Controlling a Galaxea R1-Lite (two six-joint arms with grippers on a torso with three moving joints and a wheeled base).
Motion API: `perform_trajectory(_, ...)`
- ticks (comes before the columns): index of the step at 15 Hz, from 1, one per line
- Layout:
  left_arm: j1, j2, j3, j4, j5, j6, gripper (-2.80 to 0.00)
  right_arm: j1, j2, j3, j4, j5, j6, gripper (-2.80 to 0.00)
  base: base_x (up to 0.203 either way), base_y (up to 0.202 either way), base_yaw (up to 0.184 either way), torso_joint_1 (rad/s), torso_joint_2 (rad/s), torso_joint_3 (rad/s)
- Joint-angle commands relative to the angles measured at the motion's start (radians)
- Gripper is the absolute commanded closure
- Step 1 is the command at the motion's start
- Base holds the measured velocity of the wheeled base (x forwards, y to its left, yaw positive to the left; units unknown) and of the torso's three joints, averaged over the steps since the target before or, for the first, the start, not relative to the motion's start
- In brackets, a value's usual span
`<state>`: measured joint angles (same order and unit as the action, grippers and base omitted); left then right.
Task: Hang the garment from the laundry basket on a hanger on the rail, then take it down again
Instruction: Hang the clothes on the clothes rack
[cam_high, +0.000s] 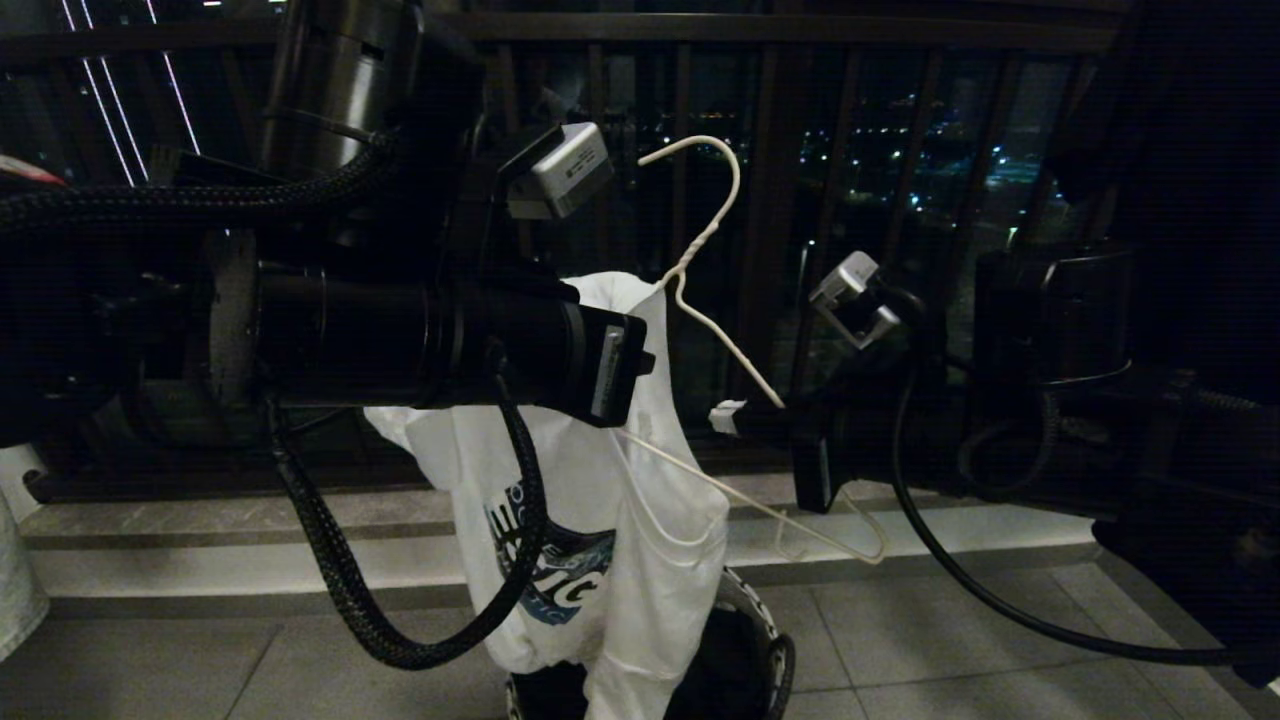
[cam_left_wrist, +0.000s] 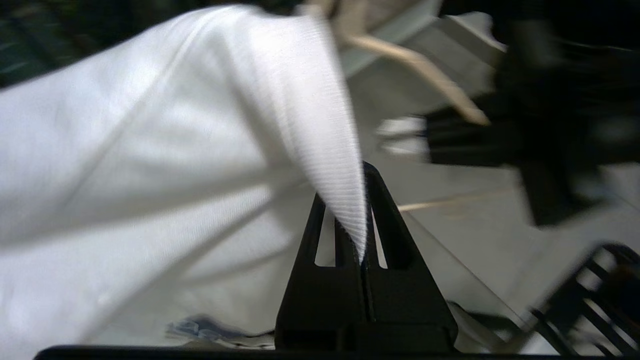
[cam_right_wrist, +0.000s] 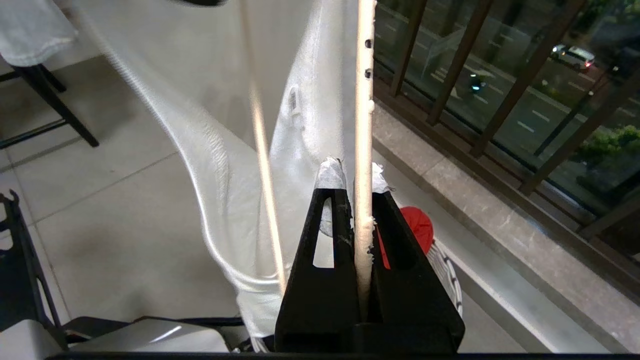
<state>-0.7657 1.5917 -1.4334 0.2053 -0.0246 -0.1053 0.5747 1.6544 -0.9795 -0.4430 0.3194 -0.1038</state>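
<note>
Your biggest thing in the head view is the left arm (cam_high: 330, 330), a dark barrel lying across from the left edge toward the middle, with a braided cable (cam_high: 400, 600) looping down below it. Behind everything runs the dark balcony railing (cam_high: 780, 200), with a stone ledge (cam_high: 250, 540) at its foot and grey floor tiles (cam_high: 950, 640) in front.

Next you have the garment (cam_high: 640, 520), hanging in the air behind the left arm's end, its printed logo (cam_high: 555, 565) low on the front and its lower folds reaching down to the laundry basket (cam_high: 755, 640) on the floor directly beneath. In the left wrist view, the left gripper (cam_left_wrist: 364, 220) has its fingers pressed together on a ribbed edge of the garment (cam_left_wrist: 345, 165); the cloth runs up and away from the fingertips in a taut fold.

The hanger (cam_high: 700, 250) stands tilted with its hook up, just beside the garment's top edge; one shoulder wire slopes down to the right gripper (cam_high: 728, 418), while the lower bar runs from inside the shirt out past that gripper to a bent end. In the right wrist view, you see the right gripper (cam_right_wrist: 359, 200) clamped on the hanger's wire (cam_right_wrist: 364, 125), which passes straight between the taped fingertips (cam_right_wrist: 330, 175).
</note>
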Motion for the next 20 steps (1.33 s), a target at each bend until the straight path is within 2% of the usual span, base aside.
perform_trajectory(1,-0.004,-0.004,-0.001,-0.001,-0.048,0.001,0.00,-0.001,0.017,-0.006,-0.003,0.003,0.000,0.00,0.000,0.000,0.000,0.000,0.00,0.000)
perform_trajectory(5,-0.029,0.010,0.005,-0.069,-0.075,0.004,0.00,-0.001,0.028,-0.010,-0.003,0.003,0.003,0.00,0.000,0.000,0.000,0.000,0.00,0.000)
perform_trajectory(8,-0.029,0.016,0.007,-0.068,-0.075,0.037,0.00,-0.003,0.031,-0.008,-0.005,0.003,0.003,0.00,0.000,0.000,0.000,0.000,0.00,0.000)
perform_trajectory(16,-0.006,0.004,0.033,-0.069,-0.069,0.052,0.00,-0.016,0.022,-0.007,-0.043,0.003,0.027,0.00,0.000,0.000,0.000,0.000,0.00,0.000)
perform_trajectory(17,-0.004,0.007,0.031,-0.068,-0.069,0.053,-2.80,-0.016,0.019,-0.007,-0.043,0.003,0.027,0.00,0.000,0.000,0.000,0.000,0.00,0.000)
perform_trajectory(20,0.000,0.003,0.035,-0.067,-0.067,0.061,-2.80,-0.016,0.016,-0.007,-0.043,0.003,0.027,0.00,0.000,0.000,0.000,0.000,0.00,0.000)
